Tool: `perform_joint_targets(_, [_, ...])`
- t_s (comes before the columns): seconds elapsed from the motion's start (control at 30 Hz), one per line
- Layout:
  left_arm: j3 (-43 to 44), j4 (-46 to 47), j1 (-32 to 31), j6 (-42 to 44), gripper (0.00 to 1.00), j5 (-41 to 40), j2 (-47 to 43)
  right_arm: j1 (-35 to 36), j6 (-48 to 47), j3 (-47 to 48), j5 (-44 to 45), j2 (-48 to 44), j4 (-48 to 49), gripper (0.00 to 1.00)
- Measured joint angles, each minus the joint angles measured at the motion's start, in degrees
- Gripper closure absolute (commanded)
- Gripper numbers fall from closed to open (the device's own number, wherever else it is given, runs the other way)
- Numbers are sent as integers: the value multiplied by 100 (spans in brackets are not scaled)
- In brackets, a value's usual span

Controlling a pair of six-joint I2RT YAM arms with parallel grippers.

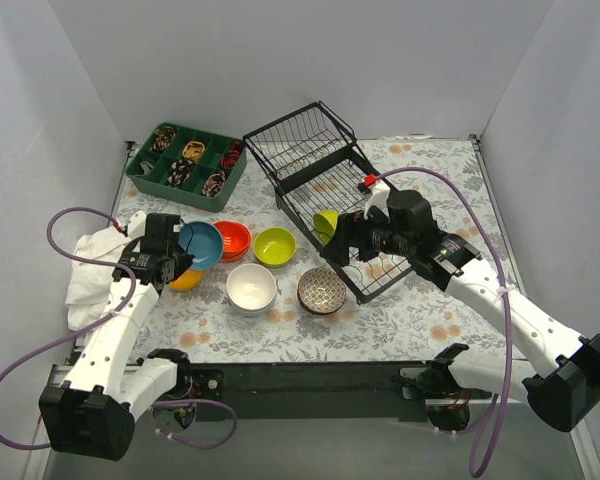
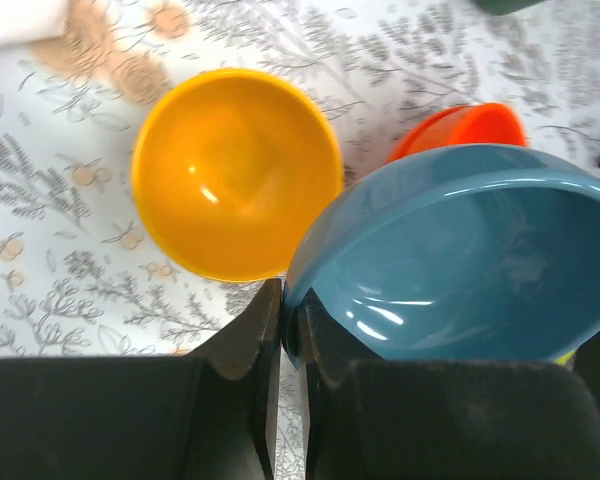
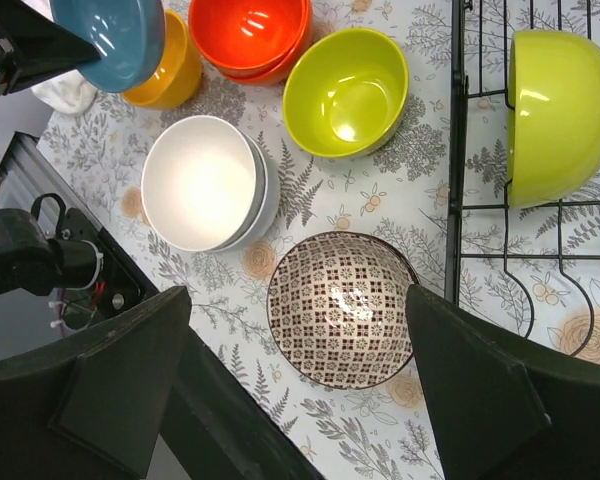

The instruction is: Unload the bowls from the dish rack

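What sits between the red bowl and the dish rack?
A lime bowl, standing upright, sits between the red bowl and the dish rack; the top view shows it.

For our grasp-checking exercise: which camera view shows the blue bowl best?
Left wrist: the blue bowl fills the right of the frame, its rim pinched between the left fingers. Top external shows it small and far off; right wrist catches only part of it in a corner.

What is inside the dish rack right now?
One lime-green bowl, tipped on its side in the dish rack. The rest that shows looks bare, but the right arm covers part of it.
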Motion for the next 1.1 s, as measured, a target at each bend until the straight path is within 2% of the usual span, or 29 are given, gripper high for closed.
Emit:
perform_joint_targets(0.2, [-24,-229,562,-70,100,85,339,-2,-229,0,22,-2,-201,4])
perform_joint_targets(0.43, [-317,-11,1576,20,100,551,669,-2,-485,-15,149,-96,-483,4])
perform_joint_targets(0.57, [-422,-9,1727,37,100,785,732,-2,-603,-24,256,-271,-610,4])
perform_joint_targets(0.73, [-422,-50,1733,24,85,850,699,-2,-678,-52,321,-402,-702,3])
perform_joint_targets(0.83, [-426,-66,1742,-11,82,863,680,-2,-721,-127,358,-415,-741,3])
perform_joint_targets(1.0, [-470,-98,1762,-72,68,901,564,-2,-822,-133,424,-354,-820,2])
perform_joint_targets(1.07, [-492,-142,1764,-87,67,920,459,-2,-866,-133,459,-297,-820,1])
perform_joint_targets(1.1, [-492,-175,1762,-96,61,933,409,-2,-914,-133,492,-256,-820,1])
